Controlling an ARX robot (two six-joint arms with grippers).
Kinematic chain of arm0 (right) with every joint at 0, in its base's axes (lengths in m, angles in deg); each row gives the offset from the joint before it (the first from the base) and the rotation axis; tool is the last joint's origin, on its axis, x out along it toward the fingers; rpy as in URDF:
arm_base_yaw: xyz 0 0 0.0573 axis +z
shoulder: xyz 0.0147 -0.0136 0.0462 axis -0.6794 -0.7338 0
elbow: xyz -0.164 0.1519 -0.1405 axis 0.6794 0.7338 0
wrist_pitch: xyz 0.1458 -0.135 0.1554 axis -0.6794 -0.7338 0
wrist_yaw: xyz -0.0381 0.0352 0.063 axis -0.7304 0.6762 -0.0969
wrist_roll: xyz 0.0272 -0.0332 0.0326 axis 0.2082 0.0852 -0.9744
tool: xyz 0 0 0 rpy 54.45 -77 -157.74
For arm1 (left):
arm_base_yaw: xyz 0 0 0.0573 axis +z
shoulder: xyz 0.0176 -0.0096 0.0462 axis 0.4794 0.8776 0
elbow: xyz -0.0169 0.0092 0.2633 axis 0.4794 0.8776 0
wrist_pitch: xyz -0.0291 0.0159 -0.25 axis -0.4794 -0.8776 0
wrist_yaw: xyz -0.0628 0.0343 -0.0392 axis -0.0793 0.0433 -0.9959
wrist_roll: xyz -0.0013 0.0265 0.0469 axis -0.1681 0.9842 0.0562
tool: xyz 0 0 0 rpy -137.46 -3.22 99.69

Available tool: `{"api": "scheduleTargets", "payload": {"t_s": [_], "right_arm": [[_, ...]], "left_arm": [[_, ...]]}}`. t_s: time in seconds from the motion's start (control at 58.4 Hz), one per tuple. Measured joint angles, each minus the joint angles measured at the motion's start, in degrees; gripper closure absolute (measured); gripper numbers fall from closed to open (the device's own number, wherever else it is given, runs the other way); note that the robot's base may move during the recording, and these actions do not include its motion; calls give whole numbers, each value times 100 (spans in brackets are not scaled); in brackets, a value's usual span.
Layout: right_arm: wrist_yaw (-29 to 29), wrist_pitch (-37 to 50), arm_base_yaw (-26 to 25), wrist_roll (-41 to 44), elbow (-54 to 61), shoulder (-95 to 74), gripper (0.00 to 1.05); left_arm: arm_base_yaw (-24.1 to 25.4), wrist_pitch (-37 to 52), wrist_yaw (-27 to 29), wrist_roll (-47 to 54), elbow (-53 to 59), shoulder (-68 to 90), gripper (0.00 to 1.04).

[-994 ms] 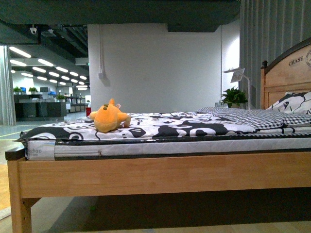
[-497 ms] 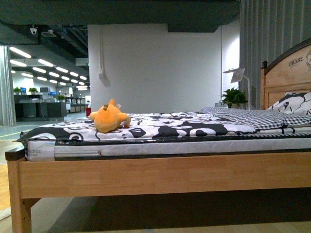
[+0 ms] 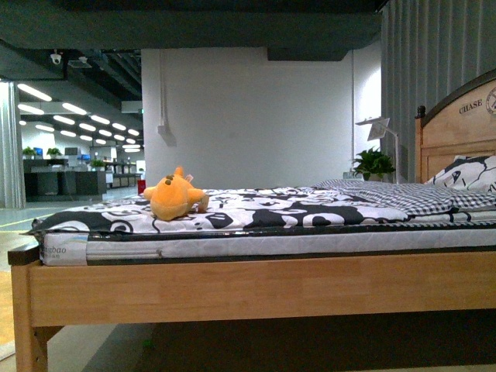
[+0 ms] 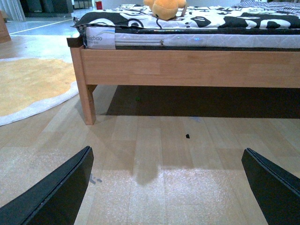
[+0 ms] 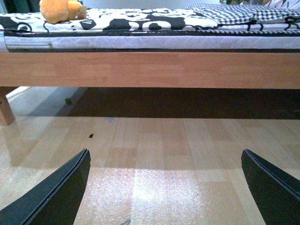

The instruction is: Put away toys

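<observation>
The wooden headboard [image 3: 453, 128] is showing the word "CHASE" in dark capitals just under its arched top. A round emblem beside it is running off the picture's edge and cannot be read. The mattress [image 3: 256, 246] is carrying a white corner label [image 3: 58, 250] with grey lettering ending in "gbao"; its first letters are coming out too blurred to read.

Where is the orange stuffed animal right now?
In the front view, the orange plush toy lies on the black-and-white bedspread near the left, foot end of the wooden bed, far from the pillow on the right.
</observation>
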Motion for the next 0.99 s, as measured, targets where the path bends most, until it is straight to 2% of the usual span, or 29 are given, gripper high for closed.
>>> {"api": "scheduleTargets", "payload": {"t_s": [0.994], "right_arm": [[-2, 0, 0, 0, 2, 0, 6]], "left_arm": [[0, 0, -4, 0, 0, 0, 6]]}}
